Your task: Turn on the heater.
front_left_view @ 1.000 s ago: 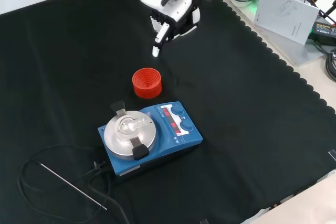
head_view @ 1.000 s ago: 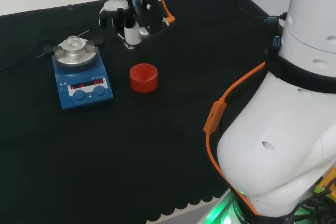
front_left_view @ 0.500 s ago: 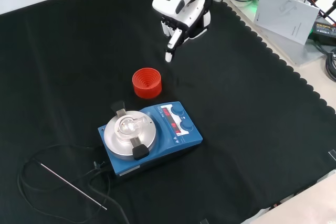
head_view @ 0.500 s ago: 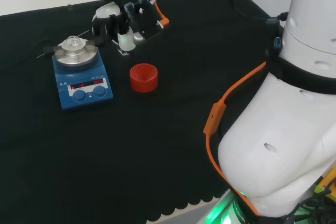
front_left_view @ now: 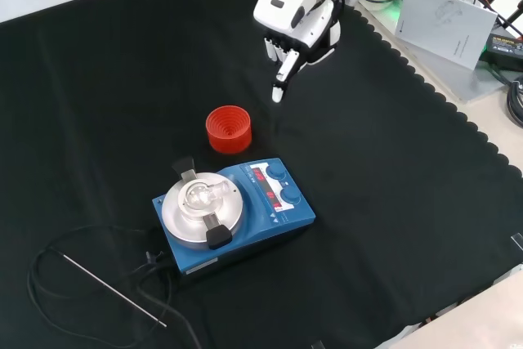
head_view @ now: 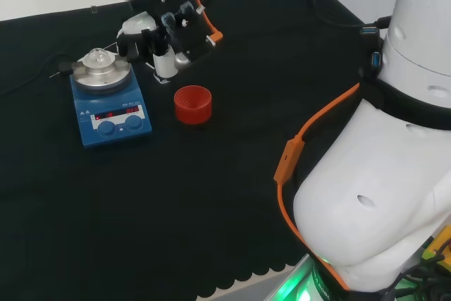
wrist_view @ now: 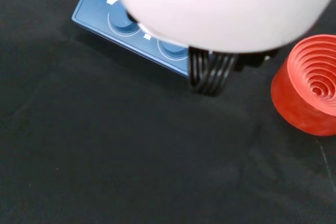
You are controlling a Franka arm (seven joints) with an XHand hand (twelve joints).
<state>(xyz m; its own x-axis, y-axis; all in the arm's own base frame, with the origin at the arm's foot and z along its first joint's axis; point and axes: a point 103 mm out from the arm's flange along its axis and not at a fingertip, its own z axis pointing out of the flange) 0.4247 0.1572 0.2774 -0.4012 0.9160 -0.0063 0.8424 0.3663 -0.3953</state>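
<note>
Heater (front_left_view: 237,214) in blue, standing on the counter (front_left_view: 392,202) at the near side of the front view, left of middle, with a round metal plate (front_left_view: 203,206) on its left part and two knobs (front_left_view: 282,184) plus a lit red display on its right part. Small glass piece resting on the plate, contents not clear. Red stand (front_left_view: 228,128) just beyond the heater, apart from it. Thin cable (front_left_view: 98,284) trailing to the near left.

Hand (front_left_view: 296,26) hanging above the cloth at the far side, beyond and to the right of the stand, well apart from the knobs. One finger (front_left_view: 282,79) pointing straight down, the others curled back, nothing held. In the head view, hand (head_view: 165,37) just right of the plate, higher than it.

Step in hand, as a guess: the approach, with no contact on the heater yet. Next move probably calls for bringing the pointing finger nearer and lower toward the knob panel, passing to the right of the stand and not over the plate, so as not to knock the glass. Which knob serves for heat: cannot tell.
</note>
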